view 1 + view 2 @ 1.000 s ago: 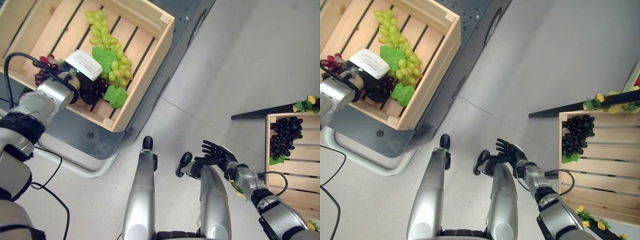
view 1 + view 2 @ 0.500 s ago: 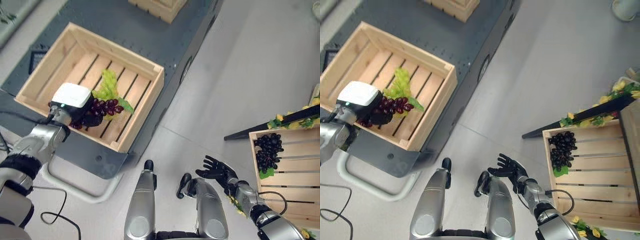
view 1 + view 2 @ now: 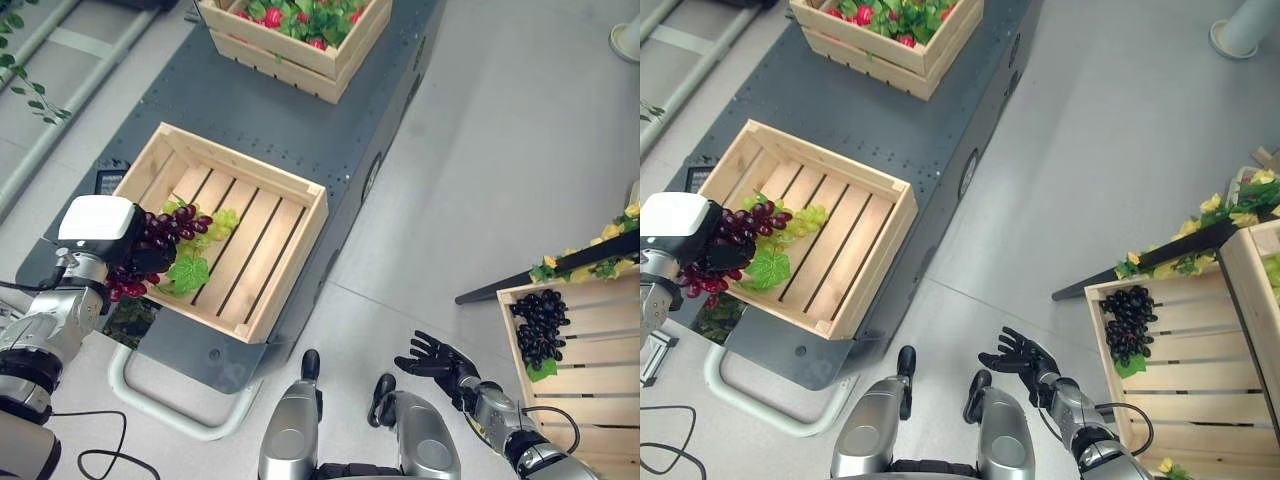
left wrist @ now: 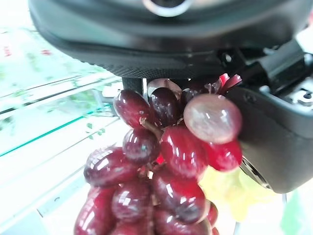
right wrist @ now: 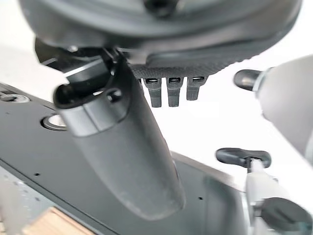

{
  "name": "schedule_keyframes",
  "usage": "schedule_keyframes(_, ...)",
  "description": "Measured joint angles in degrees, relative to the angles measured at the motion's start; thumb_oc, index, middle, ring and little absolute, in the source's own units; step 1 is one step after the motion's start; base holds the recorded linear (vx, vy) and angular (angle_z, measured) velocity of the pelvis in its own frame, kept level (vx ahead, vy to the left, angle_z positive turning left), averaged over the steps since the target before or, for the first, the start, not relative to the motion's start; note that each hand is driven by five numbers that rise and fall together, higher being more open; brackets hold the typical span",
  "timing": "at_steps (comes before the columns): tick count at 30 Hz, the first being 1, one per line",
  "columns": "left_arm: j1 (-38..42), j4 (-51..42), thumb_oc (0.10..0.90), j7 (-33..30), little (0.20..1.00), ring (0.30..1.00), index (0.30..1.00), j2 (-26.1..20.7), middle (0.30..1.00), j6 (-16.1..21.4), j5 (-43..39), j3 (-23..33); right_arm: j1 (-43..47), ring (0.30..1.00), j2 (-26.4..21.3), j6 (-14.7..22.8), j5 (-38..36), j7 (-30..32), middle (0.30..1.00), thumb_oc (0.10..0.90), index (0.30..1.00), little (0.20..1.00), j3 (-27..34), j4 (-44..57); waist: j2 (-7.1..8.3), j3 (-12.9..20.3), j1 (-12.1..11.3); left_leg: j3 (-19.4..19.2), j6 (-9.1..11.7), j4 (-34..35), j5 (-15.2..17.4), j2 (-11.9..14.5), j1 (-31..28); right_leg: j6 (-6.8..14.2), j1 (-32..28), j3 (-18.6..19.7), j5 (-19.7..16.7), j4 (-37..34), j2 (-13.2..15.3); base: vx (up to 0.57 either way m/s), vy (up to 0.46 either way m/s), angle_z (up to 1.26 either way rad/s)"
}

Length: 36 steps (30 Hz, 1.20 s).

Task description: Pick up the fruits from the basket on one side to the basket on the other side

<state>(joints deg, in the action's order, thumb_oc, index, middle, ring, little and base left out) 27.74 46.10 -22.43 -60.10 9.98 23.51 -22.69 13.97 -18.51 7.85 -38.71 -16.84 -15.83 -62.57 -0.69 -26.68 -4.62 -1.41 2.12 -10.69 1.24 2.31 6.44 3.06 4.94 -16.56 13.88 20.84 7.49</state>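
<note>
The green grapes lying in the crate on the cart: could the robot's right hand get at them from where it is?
Probably not. The right hand hangs open low on the robot's right, with floor between it and the crate holding the green grapes. The left hand, much closer, is shut on red grapes.

Left hand (image 3: pixel 128 262) grips red grapes (image 3: pixel 160 240) at 9 o'clock, over the left rim of near crate (image 3: pixel 290 260); green grapes (image 3: pixel 205 228) crowd that end, slats toward 3 bare. Strawberry crate (image 3: pixel 300 60) blocks 12. Open floor (image 3: pixel 480 180) from 1 to 4. Right crate (image 3: pixel 590 330) at 4: black grapes (image 3: pixel 538 325) at its far end, rest looks free, partly cut off. Dark bar (image 3: pixel 545 275) edges it.
</note>
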Motion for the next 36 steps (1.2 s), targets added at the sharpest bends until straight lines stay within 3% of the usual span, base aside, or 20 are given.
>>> schedule_keyframes(6, -0.4, -1.1, 0.4, -0.1, 0.3, 0.3, 0.3, 2.7, 0.3, 1.0, -4.2, 2.1, -0.6, 0.9, 0.4, -0.1, 0.0, 0.0, 0.9, 0.8, 0.9, 0.9, 0.0, 0.0, -0.98, 2.9, 0.1, 1.2, -0.1, 1.4, 0.0, -0.6, -2.0, 0.5, -2.2, 0.1, -0.3, -1.9, 0.1, 0.06, -0.011, 0.05)
schedule_keyframes(8, -0.4, -1.3, 0.46, 0.4, 0.389, 0.389, 0.389, 3.1, 0.389, 1.0, -7.5, 2.9, -0.9, 0.9, 0.9, -0.1, 0.0, 0.0, 0.9, 0.8, 0.9, 0.9, 0.0, 0.0, -1.0, 3.7, 0.4, 1.2, -0.1, 1.5, 0.0, -0.6, -2.4, 0.6, -2.8, 0.1, -0.3, -2.3, 0.0, 0.0, 0.0, 0.0)
schedule_keyframes(9, -0.4, -1.2, 0.467, 0.5, 0.401, 0.401, 0.401, 3.2, 0.401, 1.0, -8.8, 2.9, -0.8, 0.9, 1.0, -0.1, 0.0, 0.0, 0.9, 0.8, 0.9, 0.9, 0.0, 0.0, -1.01, 3.8, 0.4, 1.2, -0.1, 1.5, 0.0, -0.6, -2.4, 0.6, -2.8, 0.2, -0.4, -2.4, -0.1, 0.0, 0.0, 0.0)
schedule_keyframes(11, -0.4, -1.2, 0.463, 1.4, 0.394, 0.394, 0.394, 3.4, 0.394, 1.0, -12.5, 3.4, -1.2, 0.9, 1.1, -0.1, 0.0, 0.1, 0.9, 0.8, 0.9, 0.9, -0.1, 0.0, -1.11, 4.1, 0.5, 1.2, -0.1, 1.5, 0.0, -0.5, -2.4, 0.6, -2.8, 0.2, -0.4, -2.5, -0.1, 0.0, 0.0, 0.0)
schedule_keyframes(12, -0.4, -1.2, 0.411, 2.1, 0.316, 0.316, 0.316, 3.4, 0.316, 1.0, -13.9, 3.5, -1.7, 0.9, 1.0, -0.1, 0.0, 0.1, 0.9, 0.8, 0.9, 0.9, -0.1, 0.0, -1.23, 4.2, 0.5, 1.2, -0.1, 1.5, -0.1, -0.5, -2.4, 0.6, -2.7, 0.2, -0.4, -2.5, -0.1, 0.0, 0.0, 0.0)
schedule_keyframes(13, -0.4, -1.2, 0.4, 2.7, 0.3, 0.3, 0.3, 3.6, 0.3, 1.0, -15.3, 3.5, -2.2, 0.9, 1.0, -0.1, 0.0, 0.2, 0.9, 0.8, 0.9, 0.9, -0.1, 0.0, -1.32, 4.4, 0.5, 1.2, -0.1, 1.5, -0.1, -0.5, -2.3, 0.7, -2.6, 0.3, -0.4, -2.5, -0.2, 0.0, 0.0, 0.0)
schedule_keyframes(17, -0.4, -1.2, 0.4, 6.5, 0.3, 0.3, 0.3, 6.2, 0.3, 0.9, -23.6, 5.7, -5.1, 0.9, 1.1, -0.7, 0.0, 0.7, 0.9, 0.8, 0.9, 0.9, -0.1, -0.1, -1.56, 5.3, 0.5, 1.3, -0.2, 1.5, -0.2, -0.6, -2.0, 0.7, -2.4, 0.3, -0.6, -2.6, -0.2, -0.01, 0.002, 0.0)
schedule_keyframes(19, -0.4, -1.2, 0.417, 7.3, 0.326, 0.326, 0.326, 6.8, 0.326, 0.7, -25.6, 5.8, -5.6, 0.9, 1.1, -0.7, 0.0, 1.2, 0.9, 0.8, 0.9, 0.9, -0.1, -0.2, -1.59, 5.3, 0.5, 1.3, -0.2, 1.5, -0.2, -0.6, -1.9, 0.7, -2.3, 0.4, -0.6, -2.6, -0.2, -0.04, 0.01, -0.02)
schedule_keyframes(21, -0.4, -1.1, 0.519, 8.4, 0.479, 0.479, 0.479, 7.4, 0.479, 0.7, -26.1, 5.8, -5.8, 0.9, 1.1, -0.7, 0.0, 1.7, 0.9, 0.8, 0.9, 0.9, -0.1, -0.2, -1.58, 5.4, 0.5, 1.2, -0.2, 1.4, -0.2, -0.6, -1.3, 0.7, -1.7, 0.4, -0.8, -2.6, -0.2, -0.02, 0.006, -0.01)
schedule_keyframes(22, -0.4, -1.1, 0.516, 8.7, 0.474, 0.474, 0.474, 7.7, 0.474, 0.7, -26.1, 5.8, -5.8, 0.9, 1.0, -0.7, 0.0, 1.9, 0.9, 0.8, 0.9, 0.9, -0.1, -0.2, -1.59, 5.4, 0.6, 1.2, -0.3, 1.3, -0.2, -0.6, -1.1, 0.7, -1.5, 0.4, -0.8, -2.6, -0.2, 0.0, 0.0, 0.0)
schedule_keyframes(23, -0.4, -1.1, 0.4, 9.4, 0.3, 0.3, 0.3, 8.1, 0.3, 0.7, -26.1, 5.8, -5.8, 0.9, 1.0, -0.7, 0.0, 1.9, 0.9, 0.8, 0.9, 0.9, -0.1, -0.2, -1.59, 5.4, 0.7, 1.2, -0.3, 1.3, -0.2, -0.6, -0.9, 0.7, -1.3, 0.4, -0.9, -2.6, -0.2, 0.0, 0.0, 0.0)
schedule_keyframes(28, -0.4, -1.1, 0.4, 11.7, 0.3, 0.3, 0.3, 8.4, 0.3, 0.9, -26.9, 5.7, -5.6, 0.9, 1.0, -0.7, 0.0, 1.9, 0.9, 0.8, 0.9, 0.9, -0.1, -0.2, -1.58, 5.4, 0.8, 1.2, -0.3, 1.4, -0.2, -0.4, -0.6, 0.8, -1.5, 0.5, -1.5, -3.6, -0.6, 0.0, 0.0, 0.0)
schedule_keyframes(36, -0.2, -3.3, 0.4, 15.6, 0.3, 0.3, 0.3, 9.3, 0.3, 1.1, -41.3, 6.5, -5.1, 0.9, 1.2, 0.0, 0.0, 1.9, 0.9, 0.8, 0.9, 0.9, -0.1, 0.6, -1.52, 5.4, 0.5, 1.3, -0.4, 1.5, -0.3, -0.5, -1.0, 1.0, -2.5, 0.4, -2.0, -4.5, -0.7, 0.0, -0.002, 0.01)
